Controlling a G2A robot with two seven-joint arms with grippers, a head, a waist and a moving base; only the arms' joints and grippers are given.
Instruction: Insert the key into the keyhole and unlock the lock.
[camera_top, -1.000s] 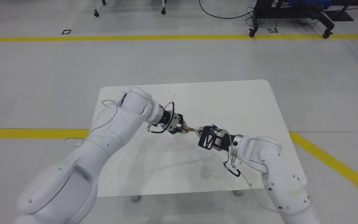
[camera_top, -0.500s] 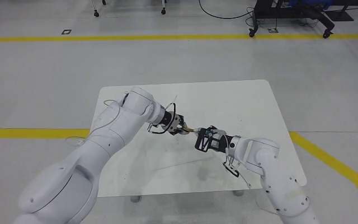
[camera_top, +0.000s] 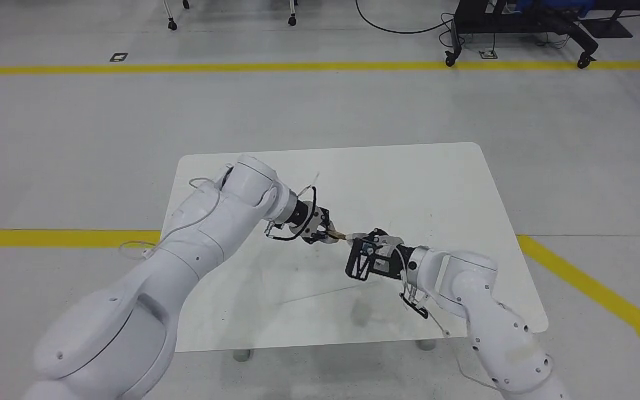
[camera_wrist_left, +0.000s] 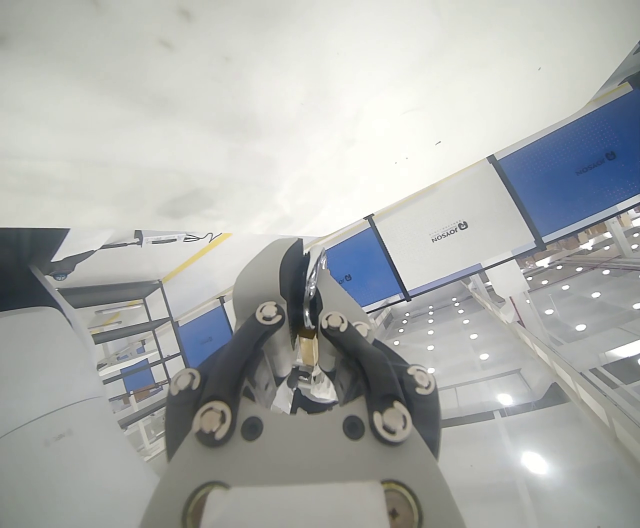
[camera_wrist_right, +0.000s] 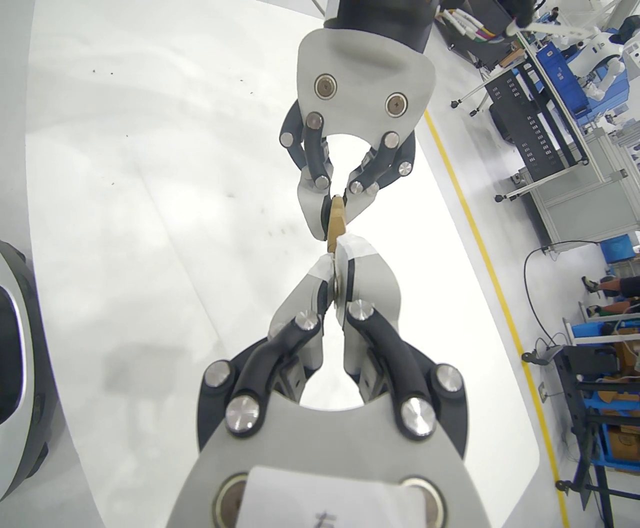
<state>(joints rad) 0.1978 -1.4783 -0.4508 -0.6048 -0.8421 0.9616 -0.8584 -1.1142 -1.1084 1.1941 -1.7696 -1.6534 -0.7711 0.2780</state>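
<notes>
Above the white worktop (camera_top: 440, 190), the left tool (camera_wrist_right: 333, 229) pinched the brass lock (camera_wrist_right: 336, 216) and the right tool (camera_wrist_right: 334, 272) pinched the key (camera_wrist_right: 333, 290), tip to tip; whether the key sat inside the lock could not be told.

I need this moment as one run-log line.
left claw: shut on lock | right claw: shut on key | key at lock, insertion unseen

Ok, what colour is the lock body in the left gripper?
Brass-gold. The lock in the left gripper shows best in the right wrist view.
</notes>
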